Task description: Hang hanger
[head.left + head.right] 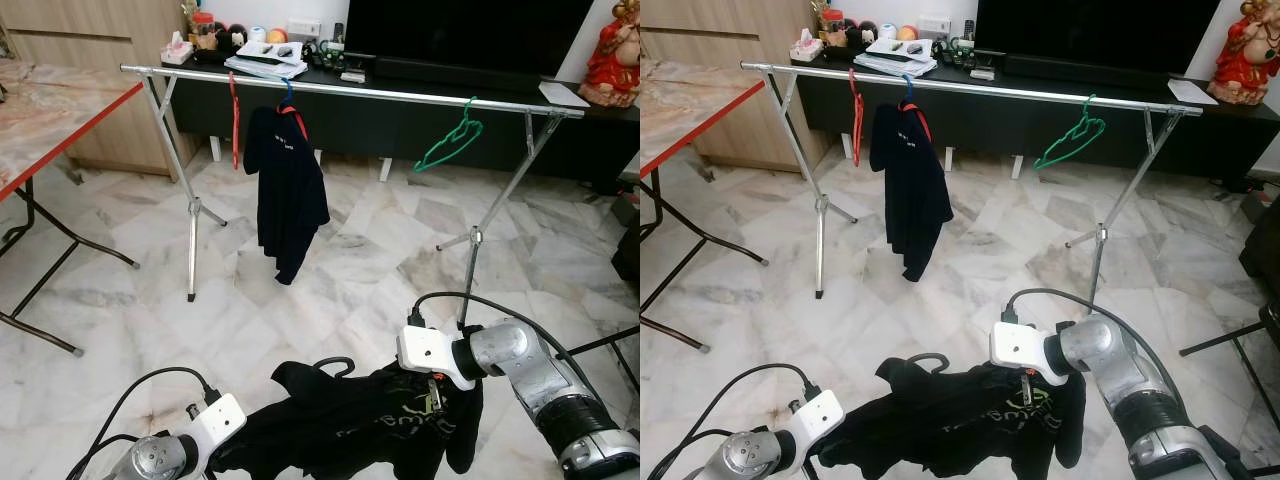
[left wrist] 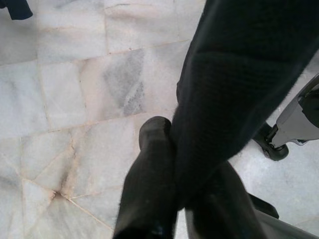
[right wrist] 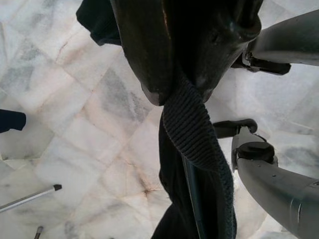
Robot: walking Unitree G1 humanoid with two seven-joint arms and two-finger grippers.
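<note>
We hold a limp black printed T-shirt on its black hanger (image 1: 350, 420) low over the marble floor, well short of the long silver metal clothes rail (image 1: 400, 96), with the left gripper (image 2: 174, 164) pinched shut on cloth at one shoulder and the right gripper (image 3: 179, 84) clamped on the ribbed collar at the other. We judge the load light and floppy, stiff only along the hanger inside, so the firm hold belongs near the neck. Its long axis runs roughly parallel to the rail, its hook (image 1: 335, 365) curling up towards it.
</note>
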